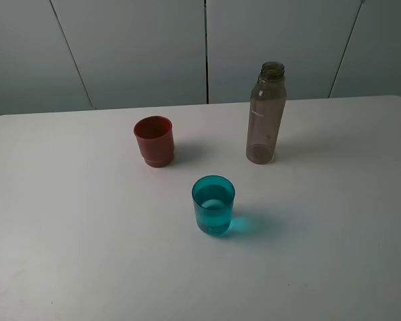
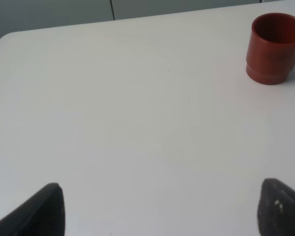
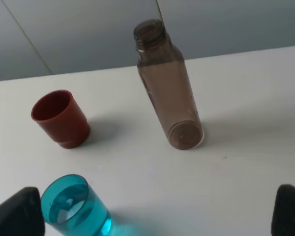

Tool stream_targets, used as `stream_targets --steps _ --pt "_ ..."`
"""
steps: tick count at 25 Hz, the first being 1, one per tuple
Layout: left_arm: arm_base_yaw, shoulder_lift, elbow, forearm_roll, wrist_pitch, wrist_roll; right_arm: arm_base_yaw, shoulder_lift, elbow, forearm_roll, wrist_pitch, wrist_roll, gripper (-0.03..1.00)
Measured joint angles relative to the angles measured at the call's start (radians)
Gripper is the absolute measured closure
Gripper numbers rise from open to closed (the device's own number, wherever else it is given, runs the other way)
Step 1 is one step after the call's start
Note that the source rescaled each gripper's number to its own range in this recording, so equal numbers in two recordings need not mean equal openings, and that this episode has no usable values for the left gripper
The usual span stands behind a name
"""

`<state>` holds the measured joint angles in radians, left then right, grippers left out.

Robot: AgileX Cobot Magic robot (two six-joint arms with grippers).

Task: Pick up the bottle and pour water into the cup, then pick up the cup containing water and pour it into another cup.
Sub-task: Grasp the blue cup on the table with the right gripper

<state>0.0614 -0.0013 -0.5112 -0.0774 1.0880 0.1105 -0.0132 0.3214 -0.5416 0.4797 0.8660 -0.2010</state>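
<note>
Three vessels, bottle [image 1: 265, 120] with unreadable mark [image 1: 257, 112], teal cup [image 1: 213, 204], red cup [image 1: 154, 140], left tool [image 2: 164, 216] and right tool [image 3: 155, 216] spread

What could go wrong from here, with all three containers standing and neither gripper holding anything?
1. The teal cup seems to hold water and has smooth tapered sides; an off-centre grip might let it slip or slosh on lifting.
2. The red cup has a wide mouth and stands apart; a fast tilt could spill onto the table.
3. The bottle is tall, slim and uncapped; an arm passing close might topple it.
</note>
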Motion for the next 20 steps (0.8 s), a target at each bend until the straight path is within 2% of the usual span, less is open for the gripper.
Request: stream_targets --steps 4,7,11,16,20 --pt "0.0 0.0 0.0 0.0 0.0 0.0 0.043 0.156 -0.076 0.021 -0.085 -0.152 -0.03" --pt "0.0 0.0 0.0 0.0 0.0 0.0 0.131 0.261 -0.129 -0.006 -0.153 -0.251 -0.03" --pt "0.0 0.0 0.0 0.0 0.0 0.0 0.306 0.377 -0.161 -0.096 -0.278 -0.273 -0.03" --pt "0.0 0.0 0.0 0.0 0.0 0.0 0.601 0.457 -0.131 -0.248 -0.396 -0.099 -0.03" --pt "0.0 0.0 0.0 0.0 0.0 0.002 0.824 0.519 -0.023 -0.406 -0.593 0.136 -0.03"
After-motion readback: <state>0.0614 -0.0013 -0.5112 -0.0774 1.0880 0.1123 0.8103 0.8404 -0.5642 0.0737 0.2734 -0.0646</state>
